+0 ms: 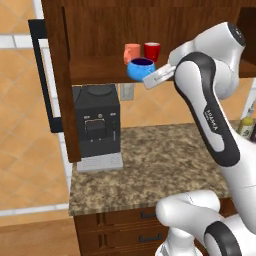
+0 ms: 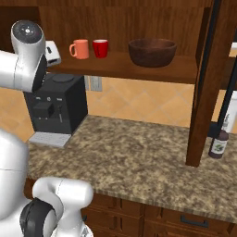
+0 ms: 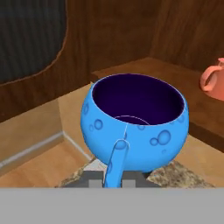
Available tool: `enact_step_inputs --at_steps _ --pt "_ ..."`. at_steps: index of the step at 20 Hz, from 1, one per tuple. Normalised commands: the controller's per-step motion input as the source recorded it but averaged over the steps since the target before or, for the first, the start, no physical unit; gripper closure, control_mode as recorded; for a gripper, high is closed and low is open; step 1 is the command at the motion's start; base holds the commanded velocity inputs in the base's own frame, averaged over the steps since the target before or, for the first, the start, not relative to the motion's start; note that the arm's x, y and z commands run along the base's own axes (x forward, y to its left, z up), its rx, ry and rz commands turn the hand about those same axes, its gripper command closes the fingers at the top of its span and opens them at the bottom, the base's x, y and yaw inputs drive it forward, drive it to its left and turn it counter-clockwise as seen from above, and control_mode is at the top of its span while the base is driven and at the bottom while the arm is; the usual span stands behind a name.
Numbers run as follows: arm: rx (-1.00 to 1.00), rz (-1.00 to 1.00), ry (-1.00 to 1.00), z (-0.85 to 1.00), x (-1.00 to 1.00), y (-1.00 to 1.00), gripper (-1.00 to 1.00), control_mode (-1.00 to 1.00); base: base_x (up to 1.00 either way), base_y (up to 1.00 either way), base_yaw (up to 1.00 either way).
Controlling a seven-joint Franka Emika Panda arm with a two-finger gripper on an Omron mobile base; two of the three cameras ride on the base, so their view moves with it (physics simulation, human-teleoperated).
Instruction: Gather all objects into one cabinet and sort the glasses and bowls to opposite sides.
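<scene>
My gripper (image 3: 111,183) is shut on the handle of the small blue round vessel (image 3: 135,122), which has a dark inside. The vessel (image 1: 141,68) hangs at the front edge of the cabinet shelf (image 1: 95,70), over the counter. Behind it on the shelf stand the salmon-pink cup (image 1: 132,52) and the red cup (image 1: 152,51), side by side. In the right base view the pink cup (image 2: 80,48) and red cup (image 2: 100,48) sit left of the wide dark brown bowl (image 2: 152,51). The cabinet door (image 1: 62,75) stands open, and my arm hides the blue vessel in the right base view.
A black coffee machine (image 1: 97,125) stands on the speckled counter (image 2: 139,152) under the shelf's left part. A dark bottle (image 2: 218,143) stands by the open right door (image 2: 203,92). Drawers run below the counter.
</scene>
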Motion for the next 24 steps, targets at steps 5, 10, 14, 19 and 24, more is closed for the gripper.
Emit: enact_step_inputs --at_steps 5,10,14,19,24 --pt "-0.11 0.0 -0.01 0.03 0.59 0.23 1.0 -1.0 0.0 0.0 0.0" --pt "-0.02 -0.04 0.0 0.0 0.73 0.42 1.0 -1.0 0.0 0.0 0.0" --pt "0.0 -0.1 0.06 0.0 0.74 0.42 1.0 -1.0 0.0 0.0 0.0" --pt "-0.01 -0.12 0.11 0.0 0.67 0.17 1.0 -1.0 0.0 0.0 0.0" --pt "0.0 -0.11 0.14 0.0 0.74 0.02 1.0 -1.0 0.0 0.0 0.0"
